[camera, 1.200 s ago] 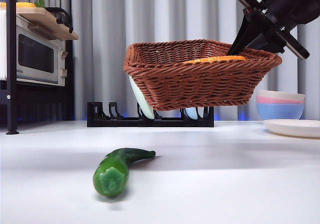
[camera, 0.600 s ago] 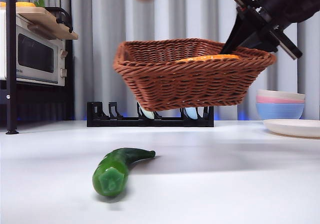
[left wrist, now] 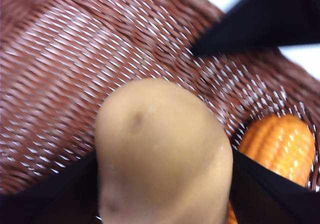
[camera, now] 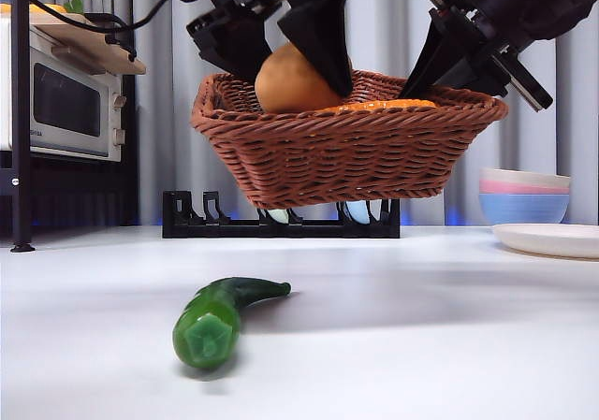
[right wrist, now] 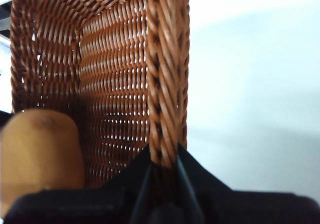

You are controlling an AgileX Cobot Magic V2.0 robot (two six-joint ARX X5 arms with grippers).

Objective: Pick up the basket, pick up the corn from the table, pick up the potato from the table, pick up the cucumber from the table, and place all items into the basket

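So the cucumber lay nearest on the table — glossy, curved, probably slick, so I'd grab its thick end. Farther back, my right gripper pinched the basket rim, held aloft, while the left gripper clamped the smooth potato inside it, beside the corn.

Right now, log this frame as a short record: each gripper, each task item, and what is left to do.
left gripper: shut on the potato, over the basket's inside
right gripper: clamped on the basket rim, holding it in the air
corn: lying in the basket
cucumber: on the table, below and in front of the basket
background: stacked bowls, microwave
remaining: release potato, then fetch cucumber
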